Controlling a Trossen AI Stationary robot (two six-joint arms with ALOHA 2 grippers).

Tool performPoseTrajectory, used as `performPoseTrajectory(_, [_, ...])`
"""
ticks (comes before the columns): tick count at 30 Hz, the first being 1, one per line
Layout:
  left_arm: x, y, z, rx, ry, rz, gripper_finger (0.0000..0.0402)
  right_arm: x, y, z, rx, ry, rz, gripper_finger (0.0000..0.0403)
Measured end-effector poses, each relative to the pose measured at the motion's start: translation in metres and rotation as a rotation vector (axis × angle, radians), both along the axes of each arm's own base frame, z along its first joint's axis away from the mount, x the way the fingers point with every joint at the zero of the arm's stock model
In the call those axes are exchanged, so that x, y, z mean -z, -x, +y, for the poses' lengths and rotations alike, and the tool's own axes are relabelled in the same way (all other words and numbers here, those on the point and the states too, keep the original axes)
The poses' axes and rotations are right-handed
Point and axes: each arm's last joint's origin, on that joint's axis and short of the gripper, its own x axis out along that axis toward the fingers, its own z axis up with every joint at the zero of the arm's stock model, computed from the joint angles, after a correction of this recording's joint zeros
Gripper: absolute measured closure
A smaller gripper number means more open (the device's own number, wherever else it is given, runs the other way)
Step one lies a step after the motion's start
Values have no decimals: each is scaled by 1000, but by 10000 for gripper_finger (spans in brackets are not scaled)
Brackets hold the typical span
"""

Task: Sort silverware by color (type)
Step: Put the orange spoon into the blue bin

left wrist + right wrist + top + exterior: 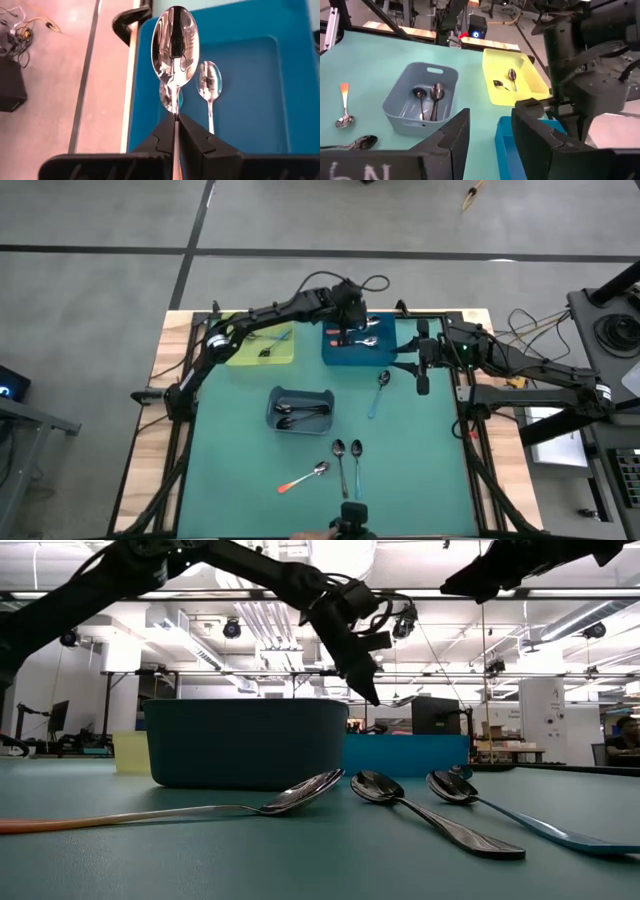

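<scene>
The left hand (176,131) is hovering over the deep blue rectangular plastic bin (335,356), its fingers pinched together on the thin handle of a polished metal spoon (175,47) whose bowl is sticking out ahead of the fingertips. Directly below that bowl, two more shiny spoons (209,85) are lying on the bin's floor. The right hand (421,370) is waiting with its fingers apart, just beside the blue bin's right side.

The held spoon looks light, rigid and slick, so it is likely to pivot in a narrow pinch; gripping mid-handle, crosswise, would steady it best. Still unsorted on the green surface (430,470) are an orange-handled spoon (304,477), a dark metal spoon (347,464) and two light-blue-handled spoons (379,393).
</scene>
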Motion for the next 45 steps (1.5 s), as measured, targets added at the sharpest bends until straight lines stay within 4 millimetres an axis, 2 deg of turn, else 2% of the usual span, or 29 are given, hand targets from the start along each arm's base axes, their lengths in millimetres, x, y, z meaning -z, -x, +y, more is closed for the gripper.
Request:
performPoseTrajectory(12, [-6,-4,8,20,11,-116,401,0,0,0,0,-1,1,266])
performPoseTrajectory(20, [6,-1,14,5,16,-104,401,1,0,0,1,-2,5,266])
performPoseTrajectory(28, [8,0,15,-1,24,-98,401,1,0,0,0,3,7,266])
performPoseTrajectory(41, [42,-8,18,-9,59,-37,401,3,0,0,-2,9,15,266])
performPoseTrajectory(45, [46,-8,18,-10,64,-27,401,3,0,0,-2,11,16,266])
